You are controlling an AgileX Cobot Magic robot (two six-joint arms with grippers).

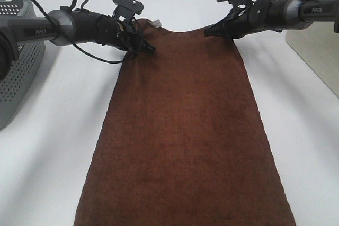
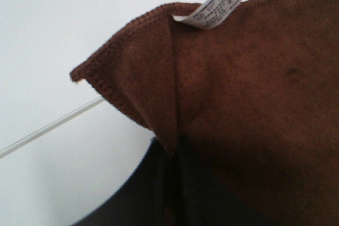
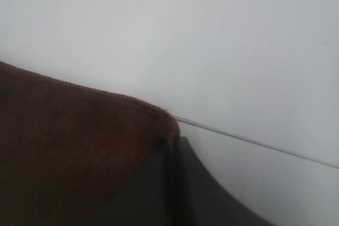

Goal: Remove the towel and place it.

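Robot lab bench, plain white table (image 1: pixel 47 146), grey perforated basket (image 1: pixel 16 51)

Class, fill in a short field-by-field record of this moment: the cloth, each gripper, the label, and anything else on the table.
towel: dark brown, spread lengthwise on the white table
left gripper: shut on one far corner of the towel
right gripper: shut on the other far corner
tag: white, on the far edge near the left gripper
basket: grey, perforated, at the table's left edge

Matt brown napped cloth towel (image 1: pixel 183 130), white printed fabric tag (image 2: pixel 212 6), smooth white table (image 1: pixel 53 157), perforated grey plastic basket (image 1: pixel 16 56)
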